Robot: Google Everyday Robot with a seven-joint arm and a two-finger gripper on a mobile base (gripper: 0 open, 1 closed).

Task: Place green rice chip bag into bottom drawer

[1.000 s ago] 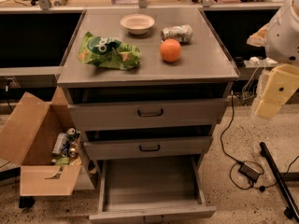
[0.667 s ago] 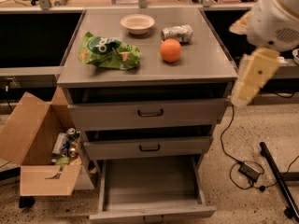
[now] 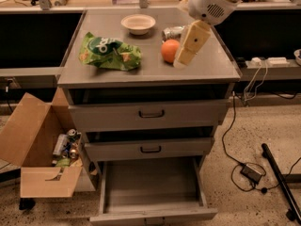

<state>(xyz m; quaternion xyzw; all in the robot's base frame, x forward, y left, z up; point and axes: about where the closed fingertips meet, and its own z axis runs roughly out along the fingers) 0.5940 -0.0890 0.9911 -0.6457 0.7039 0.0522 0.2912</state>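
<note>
The green rice chip bag (image 3: 109,52) lies crumpled on the left part of the grey cabinet top (image 3: 211,65). The bottom drawer (image 3: 155,215) is pulled out and shows a bare grey tray. My gripper (image 3: 183,59), a cream-coloured piece on the white arm, hangs down over the cabinet top just right of the orange (image 3: 169,51). It is well to the right of the bag and holds nothing that I can see.
A white bowl (image 3: 138,24) and a silver can (image 3: 172,32) sit at the back of the top. The two upper drawers (image 3: 150,114) are slightly open. An open cardboard box (image 3: 40,149) with cans stands at the left. Cables and a power brick (image 3: 251,173) lie on the floor at the right.
The arm has swung left from beside the cabinet's right edge to over the top, ending next to the orange. The bag, orange and drawers have not moved.
</note>
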